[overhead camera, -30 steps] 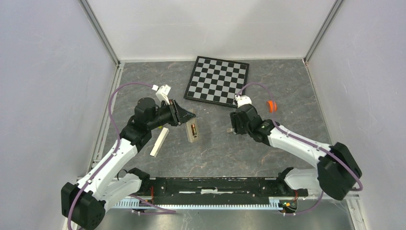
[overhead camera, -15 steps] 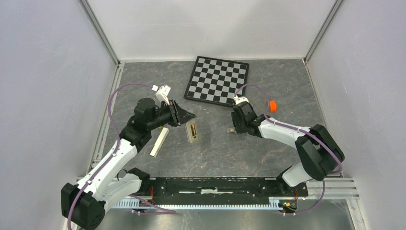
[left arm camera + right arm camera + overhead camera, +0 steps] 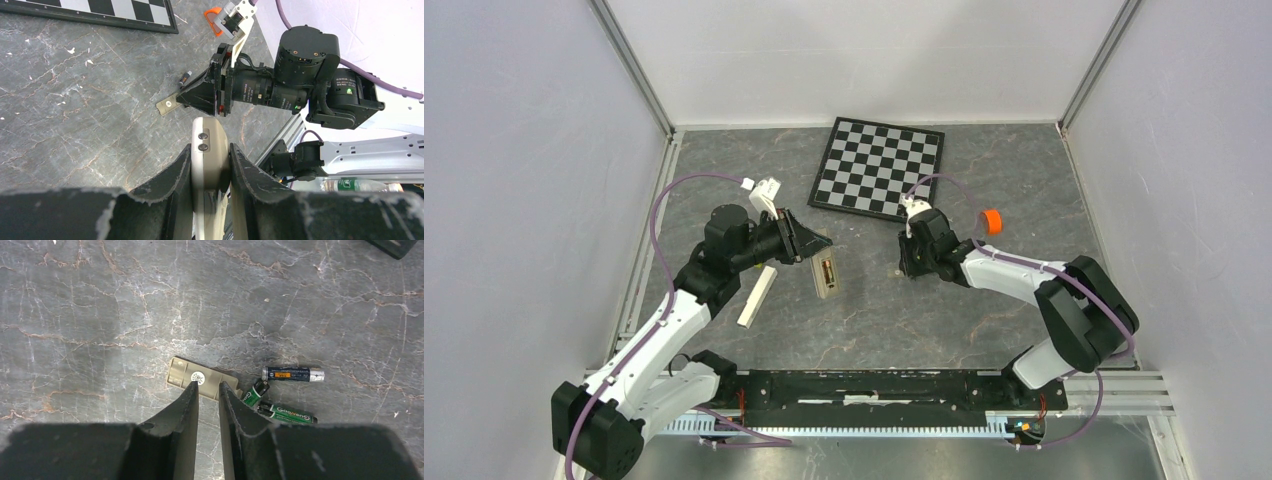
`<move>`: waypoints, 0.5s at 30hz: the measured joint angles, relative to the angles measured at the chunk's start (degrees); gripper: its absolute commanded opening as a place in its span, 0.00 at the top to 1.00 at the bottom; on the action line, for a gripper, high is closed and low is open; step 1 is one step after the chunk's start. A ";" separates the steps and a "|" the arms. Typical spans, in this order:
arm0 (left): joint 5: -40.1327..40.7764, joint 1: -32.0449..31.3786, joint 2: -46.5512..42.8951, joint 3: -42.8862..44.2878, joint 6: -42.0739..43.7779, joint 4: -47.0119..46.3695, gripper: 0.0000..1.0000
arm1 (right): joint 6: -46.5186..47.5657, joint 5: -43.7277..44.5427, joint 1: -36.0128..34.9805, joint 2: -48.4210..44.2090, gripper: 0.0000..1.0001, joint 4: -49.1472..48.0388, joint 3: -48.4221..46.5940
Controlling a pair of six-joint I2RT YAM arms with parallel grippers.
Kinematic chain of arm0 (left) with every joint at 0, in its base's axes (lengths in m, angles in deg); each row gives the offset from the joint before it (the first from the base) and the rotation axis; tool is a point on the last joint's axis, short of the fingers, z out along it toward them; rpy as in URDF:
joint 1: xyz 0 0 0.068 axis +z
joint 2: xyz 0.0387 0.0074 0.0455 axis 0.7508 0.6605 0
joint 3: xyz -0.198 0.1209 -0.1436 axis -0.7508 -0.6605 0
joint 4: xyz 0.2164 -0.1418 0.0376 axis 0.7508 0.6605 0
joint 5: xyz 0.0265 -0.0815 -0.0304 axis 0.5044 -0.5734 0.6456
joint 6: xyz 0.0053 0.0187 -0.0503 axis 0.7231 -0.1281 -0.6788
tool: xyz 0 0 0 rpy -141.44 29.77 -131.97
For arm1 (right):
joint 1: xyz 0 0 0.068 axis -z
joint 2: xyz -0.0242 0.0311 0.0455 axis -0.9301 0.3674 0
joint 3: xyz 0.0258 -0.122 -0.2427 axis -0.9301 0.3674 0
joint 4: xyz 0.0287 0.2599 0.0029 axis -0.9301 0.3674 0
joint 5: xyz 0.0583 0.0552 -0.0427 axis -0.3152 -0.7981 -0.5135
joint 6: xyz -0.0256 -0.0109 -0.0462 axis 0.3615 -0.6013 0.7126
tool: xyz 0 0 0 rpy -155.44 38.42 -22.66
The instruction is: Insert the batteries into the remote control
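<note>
My left gripper [image 3: 210, 147] is shut on the remote control [image 3: 209, 135], a cream handset held edge-on above the table; from above the remote control [image 3: 826, 273] shows its open recess. My right gripper [image 3: 207, 385] hangs low over a beige battery cover [image 3: 202, 379], its jaws a narrow gap apart with part of the cover showing between them. Three batteries lie just right of the cover: a dark blue one [image 3: 293, 374] and two green ones [image 3: 256, 391] [image 3: 289, 413]. They are hidden under the right gripper [image 3: 905, 268] in the top view.
A chessboard [image 3: 879, 167] lies at the back centre. An orange cap [image 3: 992, 221] sits right of the right wrist. A long cream block [image 3: 757, 296] lies beside the left arm. Walls and metal rails close in the table on three sides.
The right gripper's jaws have narrowed a lot, and it has shifted slightly left and towards the back while its arm folded in. The left arm and the remote have not moved.
</note>
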 measured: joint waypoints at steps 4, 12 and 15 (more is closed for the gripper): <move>0.00 0.00 0.00 -0.02 0.00 0.02 0.98 | 0.02 -0.98 0.22 0.22 0.73 -0.48 0.09; 0.09 0.11 -0.02 -0.02 0.00 0.83 0.98 | 2.69 6.12 0.98 -2.14 0.56 3.74 0.09; 0.35 0.26 -0.02 -0.11 0.00 1.22 0.98 | 5.53 8.28 2.36 -3.93 0.53 5.38 0.09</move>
